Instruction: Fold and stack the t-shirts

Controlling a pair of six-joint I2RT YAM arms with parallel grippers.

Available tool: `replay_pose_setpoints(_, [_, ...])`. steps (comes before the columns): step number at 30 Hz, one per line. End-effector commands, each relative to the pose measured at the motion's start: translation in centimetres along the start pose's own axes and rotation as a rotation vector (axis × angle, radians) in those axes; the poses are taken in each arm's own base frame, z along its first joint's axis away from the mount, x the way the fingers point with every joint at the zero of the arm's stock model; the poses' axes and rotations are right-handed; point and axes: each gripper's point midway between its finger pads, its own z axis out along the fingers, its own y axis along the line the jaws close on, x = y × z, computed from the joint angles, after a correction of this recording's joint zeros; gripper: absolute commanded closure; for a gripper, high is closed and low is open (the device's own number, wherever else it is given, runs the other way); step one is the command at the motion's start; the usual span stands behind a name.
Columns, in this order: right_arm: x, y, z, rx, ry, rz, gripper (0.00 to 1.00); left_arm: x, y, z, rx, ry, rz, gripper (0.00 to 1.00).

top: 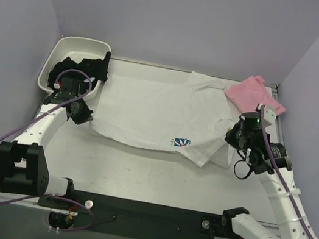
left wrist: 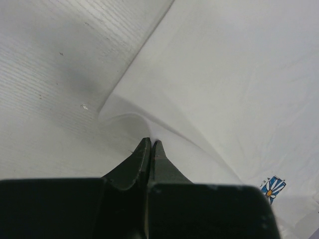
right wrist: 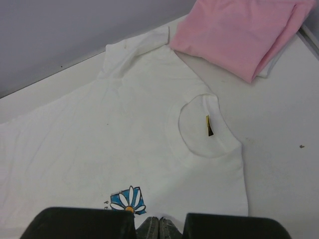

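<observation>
The white t-shirt (top: 154,112) lies across the middle of the table, partly lifted by both grippers, with its daisy print (top: 181,142) near the front edge. The folded pink t-shirt (top: 255,94) lies at the back right, just beside the white one's sleeve. My left gripper (top: 80,113) is shut on the white shirt's left front corner; in the left wrist view the cloth (left wrist: 224,84) rises in a ridge to the fingertips (left wrist: 151,143). My right gripper (top: 231,136) is shut on the shirt's right edge. The right wrist view shows the daisy (right wrist: 128,200), the yellow neck tag (right wrist: 209,125) and the pink shirt (right wrist: 239,35).
A white plastic tub (top: 59,55) stands at the back left with dark clothing (top: 91,67) hanging over its rim. Purple walls close in the back and sides. Bare table (top: 151,167) lies between the shirt and the arm bases.
</observation>
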Motion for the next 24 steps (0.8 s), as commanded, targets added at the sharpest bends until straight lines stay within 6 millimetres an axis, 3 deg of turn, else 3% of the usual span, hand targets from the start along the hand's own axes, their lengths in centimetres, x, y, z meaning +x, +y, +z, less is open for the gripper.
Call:
replay_pose_setpoints(1, [-3.1,2.3,1.0,-0.088,-0.022,0.036,1.0,-2.5,-1.6,0.7,0.038,-0.067,-0.011,1.0])
replay_pose_setpoints(7, [-4.7,2.8,3.7,-0.08,0.007,0.075,1.0,-2.6,-1.6,2.5,0.019,-0.047,-0.024,1.0])
replay_pose_setpoints(20, [-5.7,3.1,8.9,-0.035,0.057,0.093,1.0,-3.8,-2.3,4.5,-0.005,-0.048,-0.037,1.0])
replay_pose_setpoints(24, [-6.5,4.2,10.2,-0.064,0.066,0.109,1.0,-4.0,-2.1,5.7,-0.028,-0.041,-0.048,1.0])
